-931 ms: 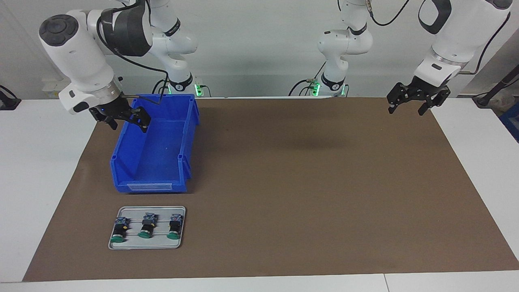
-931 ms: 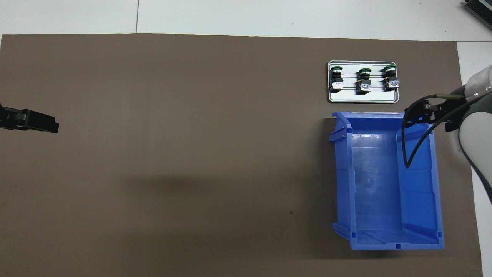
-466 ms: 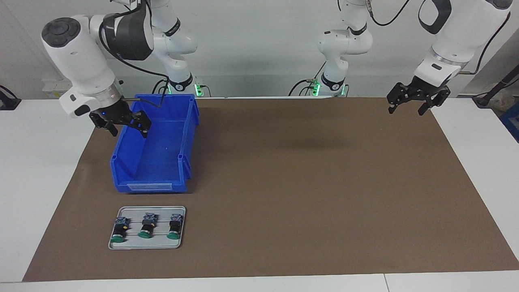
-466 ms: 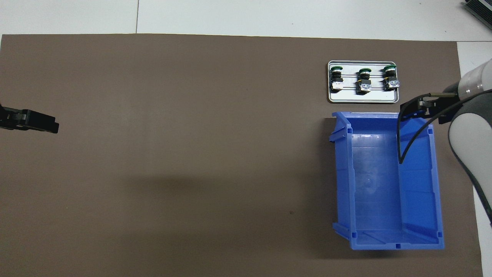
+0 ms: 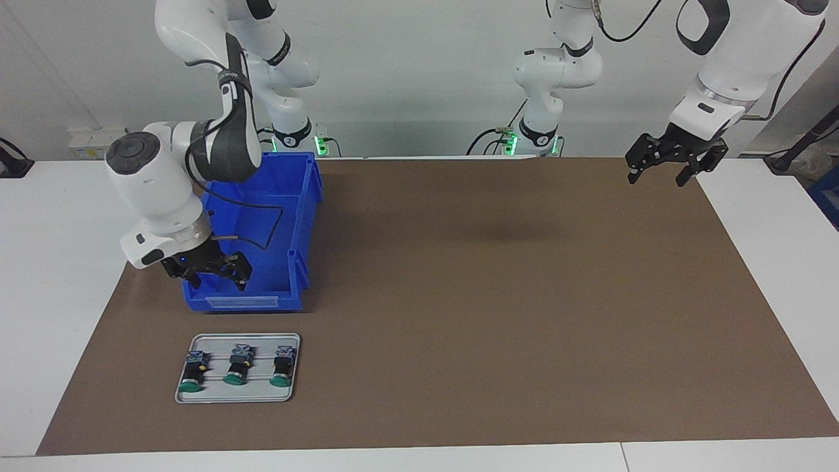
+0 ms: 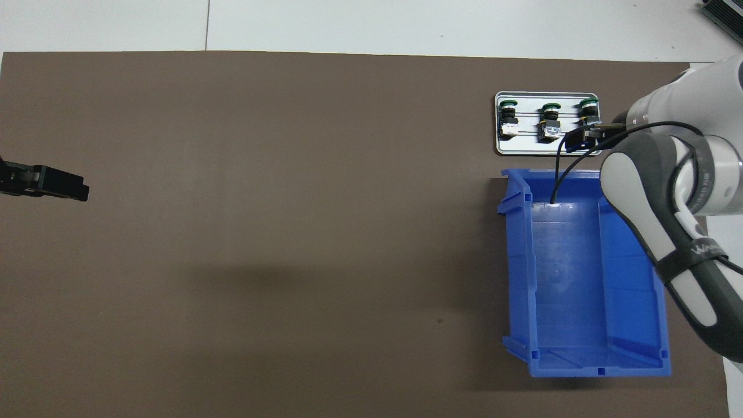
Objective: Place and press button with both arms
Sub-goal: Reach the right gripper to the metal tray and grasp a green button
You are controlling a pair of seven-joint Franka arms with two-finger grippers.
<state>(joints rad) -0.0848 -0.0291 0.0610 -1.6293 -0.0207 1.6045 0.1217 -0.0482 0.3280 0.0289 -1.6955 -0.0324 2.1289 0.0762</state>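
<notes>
The white bench (image 5: 773, 262) is lying under a large brown mat (image 5: 491, 295), flat and matte, which is covering most of its top. Two big white arms with dark grey joint caps are reaching in. The right arm (image 5: 170, 190) is bending down low, and the left arm (image 5: 734, 65) is waiting high at its own end of the bench.

A deep blue plastic bin (image 5: 262, 229), smooth and rectangular, is standing on the mat toward the right arm's end. Farther from the robots than the bin, a small grey metal tray (image 5: 239, 393) with rounded corners is lying flat.

The right claw (image 5: 213, 278) is hanging in the air over the bin's end nearest the tray, its black fingers standing apart and holding nothing. The left claw (image 5: 662, 172) is hanging over the mat's edge, fingers spread wide, also with nothing in it.

On the tray three buttons are lying on their sides in a row. The button (image 5: 236, 367) in the middle is showing a round green cap, a black cylindrical body and a blue-grey block at its base.
</notes>
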